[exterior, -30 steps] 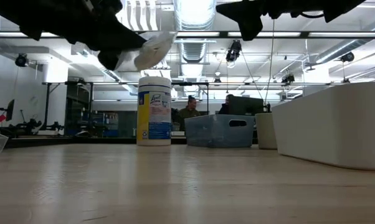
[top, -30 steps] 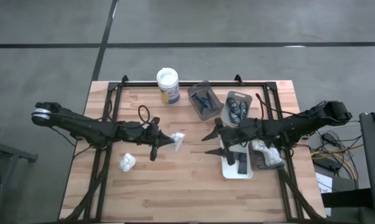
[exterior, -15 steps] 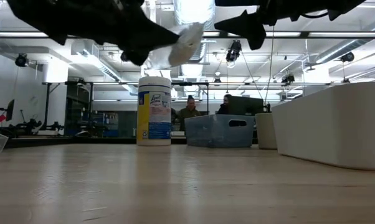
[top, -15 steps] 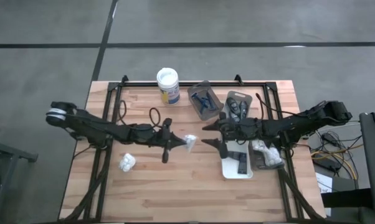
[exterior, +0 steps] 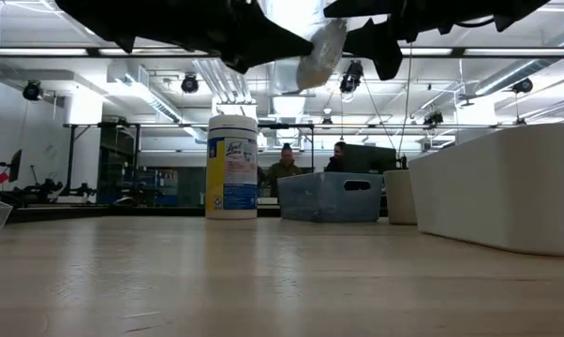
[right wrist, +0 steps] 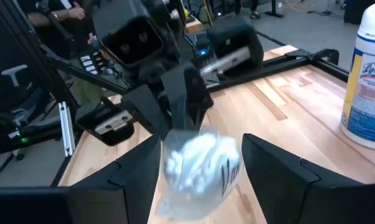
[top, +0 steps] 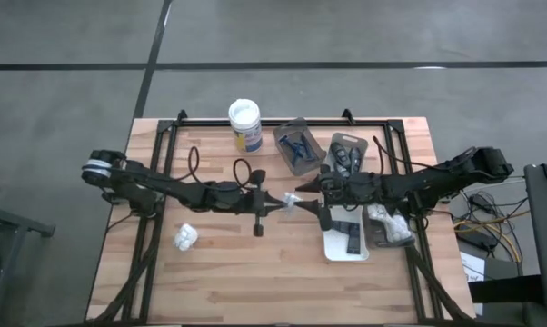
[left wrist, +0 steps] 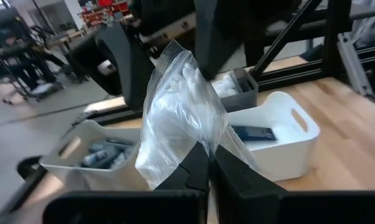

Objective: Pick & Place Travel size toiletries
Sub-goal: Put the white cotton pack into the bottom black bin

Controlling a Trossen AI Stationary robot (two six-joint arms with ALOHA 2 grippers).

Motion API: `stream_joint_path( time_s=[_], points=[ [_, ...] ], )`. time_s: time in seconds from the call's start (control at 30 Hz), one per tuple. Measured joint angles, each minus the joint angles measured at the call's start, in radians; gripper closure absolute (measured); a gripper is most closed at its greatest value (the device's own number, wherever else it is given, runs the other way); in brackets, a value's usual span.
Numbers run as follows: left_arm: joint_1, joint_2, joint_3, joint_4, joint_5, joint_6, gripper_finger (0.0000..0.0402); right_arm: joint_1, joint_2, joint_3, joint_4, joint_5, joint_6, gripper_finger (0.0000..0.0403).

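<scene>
A clear bag of white lumps, one of the white packets (left wrist: 181,106), hangs in the air over the middle of the table. My left gripper (top: 275,202) is shut on it. My right gripper (right wrist: 201,149) stands open facing it, one finger on either side of the packet (right wrist: 200,165). In the low view the packet (exterior: 321,51) shows high above the tabletop between both dark grippers. A second white packet (top: 184,238) lies on the wood at the near left. My left gripper pinches a thin crumpled edge of the bag (left wrist: 197,146) between its two fingers. The fingers lie about level and come from the table's left. The packet sticks out beyond the fingertips, lifted clear of the table. My right gripper: I cannot tell whether its fingers (right wrist: 281,171) touch the packet.
A white-lidded tub (top: 244,124) stands at the far edge. To the right are a grey tray with blue razors (top: 296,145), one with dark bottles (top: 348,156), a white tray (top: 335,247) with black tubes and a grey tray with white packets (top: 390,227).
My left gripper has carried the packet toward the table's right, up to my right gripper, rolling as it went; the packet stays clear of the table. My right gripper has moved a little toward the table's far edge and rolled at the wrist.
</scene>
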Motion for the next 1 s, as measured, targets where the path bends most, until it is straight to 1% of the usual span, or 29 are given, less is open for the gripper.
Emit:
stream_joint_path(
  time_s=[0.17, 0.27, 0.4, 0.67, 0.77, 0.87, 1.0],
  points=[
    [0.000, -0.010, 0.010, 0.000, -0.010, 0.051, 0.0395, 0.000, 0.001, -0.001, -0.015, 0.000, 0.000, 0.0183],
    [0.000, -0.013, 0.010, -0.002, -0.010, 0.057, 0.0395, 0.000, 0.001, -0.001, -0.020, 0.015, -0.005, 0.0192],
    [0.001, -0.013, 0.003, -0.003, -0.010, 0.050, 0.0390, 0.000, 0.001, -0.003, -0.022, 0.022, -0.014, 0.0228],
    [0.001, -0.014, 0.003, -0.029, -0.009, 0.041, 0.0369, 0.000, 0.001, -0.009, -0.028, 0.024, -0.028, 0.0332],
    [0.001, -0.014, 0.002, -0.037, -0.009, 0.037, 0.0356, 0.000, 0.001, -0.011, -0.028, 0.024, -0.028, 0.0365],
    [0.000, -0.015, 0.002, -0.052, -0.009, 0.021, 0.0338, 0.000, 0.001, -0.012, -0.034, 0.023, -0.031, 0.0381],
    [0.000, -0.016, 0.003, -0.085, -0.007, -0.010, 0.0305, 0.000, 0.001, -0.012, -0.072, 0.024, -0.027, 0.0374]
  ],
)
